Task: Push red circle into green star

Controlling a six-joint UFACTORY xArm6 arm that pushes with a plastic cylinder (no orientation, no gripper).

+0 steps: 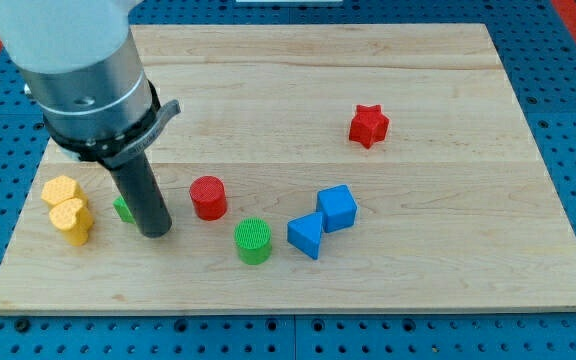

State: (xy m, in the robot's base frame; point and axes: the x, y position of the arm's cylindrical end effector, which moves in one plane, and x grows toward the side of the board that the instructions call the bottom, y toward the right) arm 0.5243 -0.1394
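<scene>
The red circle [208,197] stands on the wooden board [428,260], left of centre. The green star [123,209] is mostly hidden behind my rod; only a small green edge shows at the rod's left. My tip [155,232] rests on the board, between the green star and the red circle, about fifty pixels left of and slightly below the red circle. It touches or nearly touches the green star; I cannot tell which.
Two yellow blocks [67,208] sit at the board's left edge. A green circle [253,240] lies below right of the red circle. A blue triangle [306,236] and blue cube [337,208] sit together at centre. A red star [368,125] stands at the upper right.
</scene>
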